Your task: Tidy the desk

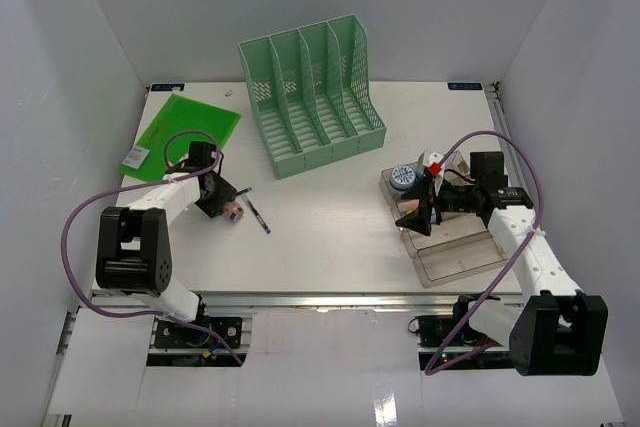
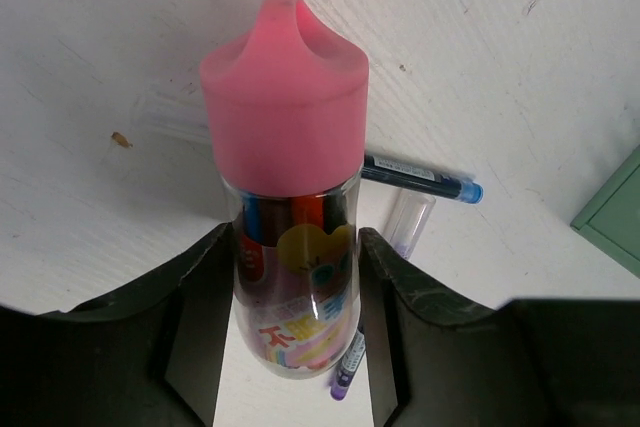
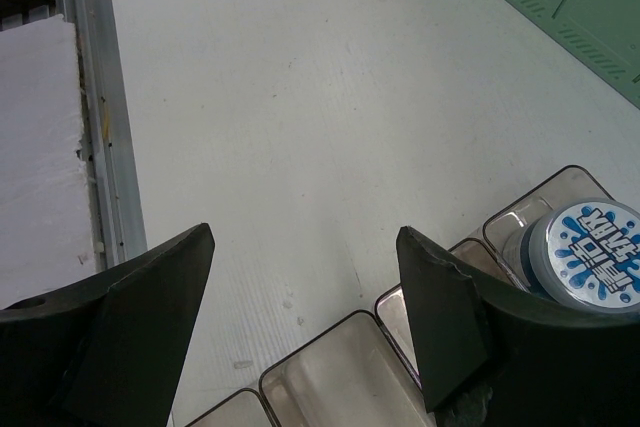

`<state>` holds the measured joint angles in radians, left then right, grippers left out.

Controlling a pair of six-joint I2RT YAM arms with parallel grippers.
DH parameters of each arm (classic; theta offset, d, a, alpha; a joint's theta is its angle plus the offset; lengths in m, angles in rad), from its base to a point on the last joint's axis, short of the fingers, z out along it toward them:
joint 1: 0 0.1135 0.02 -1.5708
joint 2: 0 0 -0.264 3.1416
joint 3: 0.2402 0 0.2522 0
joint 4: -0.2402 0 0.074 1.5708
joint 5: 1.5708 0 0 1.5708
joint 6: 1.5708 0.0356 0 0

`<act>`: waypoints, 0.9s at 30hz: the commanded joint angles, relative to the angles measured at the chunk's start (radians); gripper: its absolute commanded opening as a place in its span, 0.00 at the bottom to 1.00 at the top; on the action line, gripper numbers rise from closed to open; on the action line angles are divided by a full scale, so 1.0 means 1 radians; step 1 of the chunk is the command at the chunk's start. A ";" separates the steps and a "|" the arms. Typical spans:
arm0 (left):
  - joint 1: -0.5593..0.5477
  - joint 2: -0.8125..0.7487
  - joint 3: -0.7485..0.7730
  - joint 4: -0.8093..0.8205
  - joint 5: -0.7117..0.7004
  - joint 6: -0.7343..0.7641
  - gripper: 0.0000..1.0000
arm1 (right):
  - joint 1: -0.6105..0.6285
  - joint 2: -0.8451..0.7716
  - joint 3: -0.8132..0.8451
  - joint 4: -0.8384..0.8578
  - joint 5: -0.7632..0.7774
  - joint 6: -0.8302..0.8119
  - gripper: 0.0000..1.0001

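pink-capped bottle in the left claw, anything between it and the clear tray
Only two pens lie beside the bottle; past it the desk is bare up to the tray, where the right claw hovers.

Plain white walls (image 1: 70, 67) all around

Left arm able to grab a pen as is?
Probably not: its end effector is shut on the bottle. The pens lie uncovered right beside it.

left arm (image 1: 165, 199) jaws clamped tight, right arm (image 1: 530, 247) jaws spread wide.
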<state>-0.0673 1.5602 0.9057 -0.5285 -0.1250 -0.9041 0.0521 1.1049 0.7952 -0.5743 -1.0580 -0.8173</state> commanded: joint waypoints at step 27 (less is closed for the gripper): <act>-0.395 -0.436 -0.391 0.974 0.944 0.207 0.00 | -0.014 0.297 0.259 -0.632 -0.455 -0.371 0.89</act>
<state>-0.2682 1.0848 0.5298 0.0340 0.6301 -0.6954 0.0387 1.3107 0.8994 -0.8032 -1.3216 -0.8971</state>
